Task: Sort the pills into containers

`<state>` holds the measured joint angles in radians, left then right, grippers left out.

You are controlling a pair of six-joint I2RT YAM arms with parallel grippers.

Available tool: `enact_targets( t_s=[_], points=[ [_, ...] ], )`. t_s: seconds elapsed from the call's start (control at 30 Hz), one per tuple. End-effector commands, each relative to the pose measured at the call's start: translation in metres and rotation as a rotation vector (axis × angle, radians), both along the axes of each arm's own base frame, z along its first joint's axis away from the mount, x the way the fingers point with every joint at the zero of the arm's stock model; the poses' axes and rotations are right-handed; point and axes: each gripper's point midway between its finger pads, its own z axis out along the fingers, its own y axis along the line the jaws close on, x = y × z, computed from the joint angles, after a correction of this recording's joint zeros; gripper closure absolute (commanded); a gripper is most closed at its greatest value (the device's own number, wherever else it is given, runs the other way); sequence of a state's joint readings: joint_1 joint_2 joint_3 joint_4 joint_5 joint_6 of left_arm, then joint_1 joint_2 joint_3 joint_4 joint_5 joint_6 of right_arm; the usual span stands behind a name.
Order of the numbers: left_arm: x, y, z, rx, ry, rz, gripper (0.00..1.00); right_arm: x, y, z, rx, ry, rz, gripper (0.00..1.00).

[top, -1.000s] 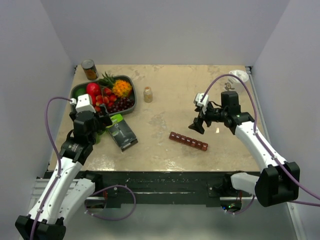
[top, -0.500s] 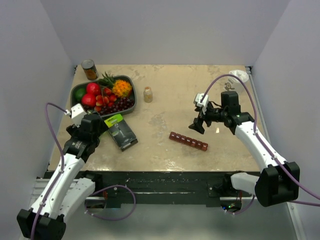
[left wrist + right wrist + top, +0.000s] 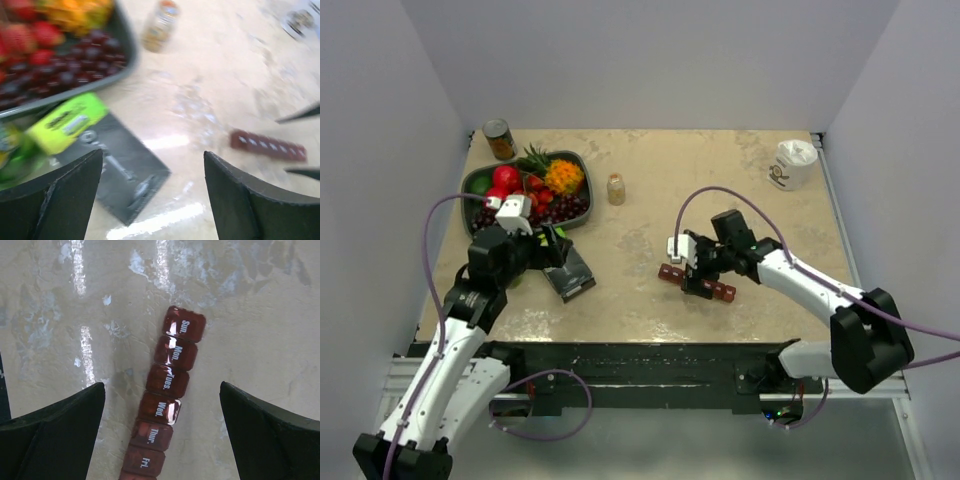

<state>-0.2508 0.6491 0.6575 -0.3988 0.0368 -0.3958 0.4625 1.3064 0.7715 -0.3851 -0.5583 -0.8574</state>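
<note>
The containers are a dark red-brown pill strip (image 3: 698, 283) with day labels, lying on the table near the front middle. It fills the right wrist view (image 3: 167, 395) with its lids shut, and shows blurred in the left wrist view (image 3: 267, 145). My right gripper (image 3: 696, 270) is open and hangs right over the strip, one finger on each side, not touching it. My left gripper (image 3: 555, 248) is open and empty above a black and green package (image 3: 563, 264). A small pill bottle (image 3: 616, 189) stands near the tray. No loose pills show.
A dark oval tray (image 3: 477, 183) of fruit sits at the back left, a can (image 3: 500, 139) behind it. A white cup (image 3: 792, 163) stands at the back right. The black and green package also shows in the left wrist view (image 3: 100, 155).
My right arm has swung left and down from the right side to over the pill strip. My left gripper has moved right over the package.
</note>
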Motion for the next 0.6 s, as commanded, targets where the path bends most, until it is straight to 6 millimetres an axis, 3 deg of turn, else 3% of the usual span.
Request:
enact_targets(
  t_s=[0.0, 0.13, 0.27, 0.47, 0.57],
  points=[
    [-0.008, -0.066, -0.01, -0.069, -0.023, -0.425, 0.16, 0.018, 0.007, -0.002, -0.054, -0.11, 0.001, 0.01],
    [-0.002, -0.096, -0.013, -0.115, -0.037, -0.493, 0.16, 0.025, 0.028, 0.001, -0.033, -0.128, -0.042, 0.01],
    [-0.005, -0.15, -0.038, -0.161, 0.043, -0.583, 0.25, 0.03, 0.039, -0.008, -0.044, -0.078, -0.09, 0.01],
    [0.009, -0.188, -0.079, -0.23, 0.161, -0.587, 0.44, 0.032, 0.04, -0.02, -0.054, -0.014, -0.137, 0.03],
    [0.018, -0.199, -0.097, -0.229, 0.203, -0.582, 0.48, 0.032, 0.042, -0.029, -0.068, 0.03, -0.141, 0.12]
  ],
)
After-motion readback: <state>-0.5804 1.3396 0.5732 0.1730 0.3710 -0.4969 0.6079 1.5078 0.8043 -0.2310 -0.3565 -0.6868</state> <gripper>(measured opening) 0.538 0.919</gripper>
